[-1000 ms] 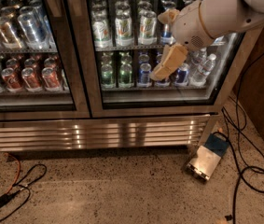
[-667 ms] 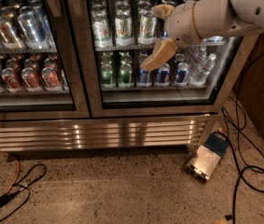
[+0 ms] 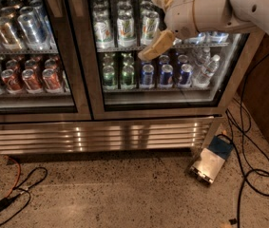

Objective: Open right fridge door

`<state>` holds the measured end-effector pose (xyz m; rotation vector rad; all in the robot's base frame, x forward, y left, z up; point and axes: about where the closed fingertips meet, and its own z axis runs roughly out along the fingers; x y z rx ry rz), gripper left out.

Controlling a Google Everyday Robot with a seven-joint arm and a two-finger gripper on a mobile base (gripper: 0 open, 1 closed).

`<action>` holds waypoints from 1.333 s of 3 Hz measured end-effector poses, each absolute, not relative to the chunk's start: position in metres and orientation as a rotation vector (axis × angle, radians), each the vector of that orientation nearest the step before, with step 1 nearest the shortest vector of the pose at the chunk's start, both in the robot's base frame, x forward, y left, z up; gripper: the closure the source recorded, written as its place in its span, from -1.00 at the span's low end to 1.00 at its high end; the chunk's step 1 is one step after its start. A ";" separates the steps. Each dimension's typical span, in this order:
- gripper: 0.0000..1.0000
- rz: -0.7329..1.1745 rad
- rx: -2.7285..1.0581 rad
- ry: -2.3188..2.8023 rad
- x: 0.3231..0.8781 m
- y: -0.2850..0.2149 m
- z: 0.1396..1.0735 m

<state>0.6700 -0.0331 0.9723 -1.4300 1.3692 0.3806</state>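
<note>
Two glass doors front the steel cooler [image 3: 100,137]. The right fridge door [image 3: 172,99] is shut and fills the centre and right. The gripper [image 3: 156,25] hangs before its upper glass, fingers [image 3: 157,46] spread wide, above the blue cans [image 3: 166,75].

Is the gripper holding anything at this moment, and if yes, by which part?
Nothing is held. The gripper is open in front of the glass of the right fridge door, with nothing between its spread fingers.
</note>
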 end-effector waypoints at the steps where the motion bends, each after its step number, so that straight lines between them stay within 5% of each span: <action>1: -1.00 0.396 -1.427 1.350 0.673 -0.025 0.976; 3: -1.00 0.499 -1.561 1.132 0.708 0.053 0.994; 4: -0.76 0.537 -1.631 1.039 0.717 0.085 1.011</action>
